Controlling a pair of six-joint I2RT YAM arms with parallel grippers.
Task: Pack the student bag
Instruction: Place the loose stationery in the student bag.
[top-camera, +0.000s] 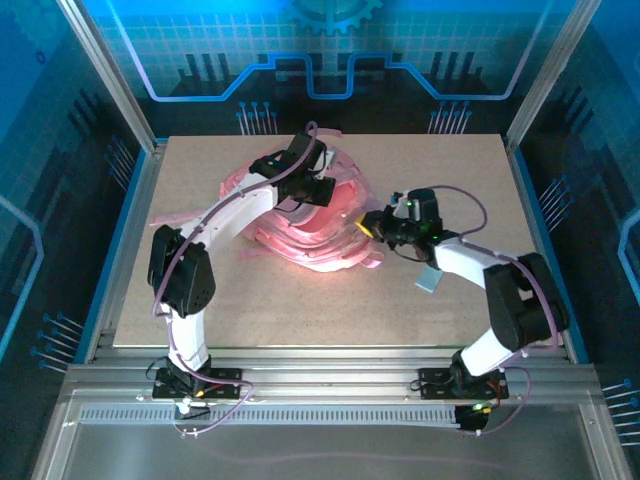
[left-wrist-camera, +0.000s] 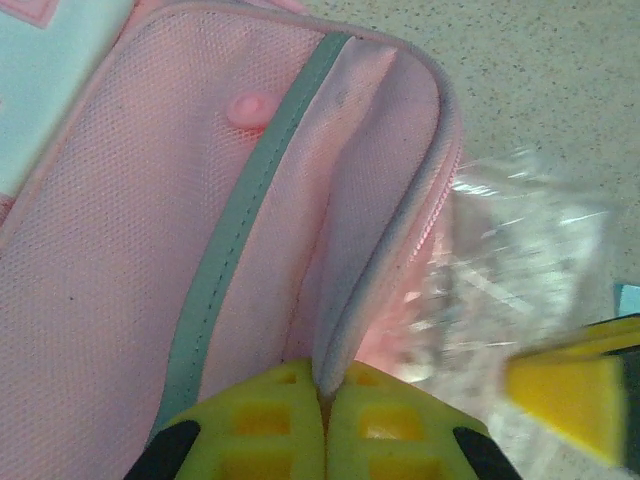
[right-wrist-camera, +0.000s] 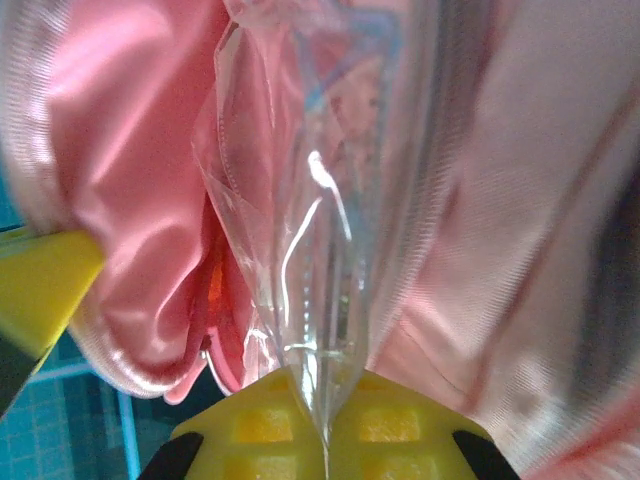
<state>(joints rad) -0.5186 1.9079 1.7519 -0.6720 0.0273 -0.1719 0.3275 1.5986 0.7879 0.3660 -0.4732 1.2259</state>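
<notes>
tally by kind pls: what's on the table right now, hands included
student bag, pink: 1
clear plastic pouch: 1
small pale blue item, lying on the table by the right arm: 1
hands: 2 (left hand shut on the bag's edge, right hand shut on the pouch)
total: 5

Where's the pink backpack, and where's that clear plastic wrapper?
Pink backpack (top-camera: 325, 243): overhead view, on the fabric near its middle.
Clear plastic wrapper (right-wrist-camera: 300, 255): right wrist view, on its crinkled middle.
</notes>
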